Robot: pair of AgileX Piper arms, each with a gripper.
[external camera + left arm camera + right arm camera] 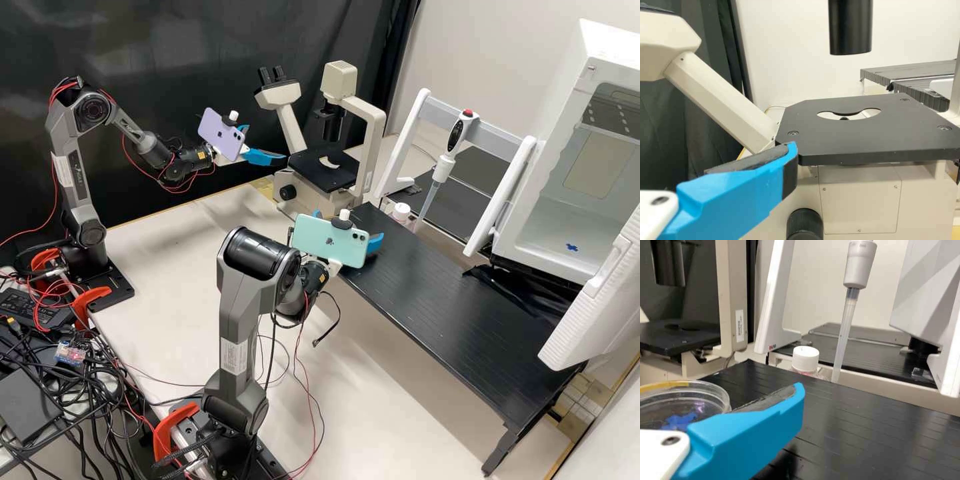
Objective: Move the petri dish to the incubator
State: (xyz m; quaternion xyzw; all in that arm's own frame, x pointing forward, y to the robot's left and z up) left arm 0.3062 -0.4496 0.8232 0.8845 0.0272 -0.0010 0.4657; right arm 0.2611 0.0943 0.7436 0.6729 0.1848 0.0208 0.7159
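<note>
Right gripper [352,224], at the end of the black table [440,300] near the microscope [327,170]: closed on the petri dish [670,402], whose round clear wall meets the dark pad of the visible finger in the right wrist view. The dish has a yellow strip along its rim, and a blue patch shows within its outline. Left gripper [267,143], beside the microscope: open, fingers apart; its own wrist view shows one finger before the black stage [865,132], which has a round opening. A phone [331,241] is mounted on the right arm and another [222,135] on the left. Beyond the table's edge stand a white-capped bottle [805,360] and, pointing downward, a pipette [443,163] on a white frame [408,143]. Farther along is the incubator [533,230], its door [590,313] open and a blue mark [572,247] on its floor.
</note>
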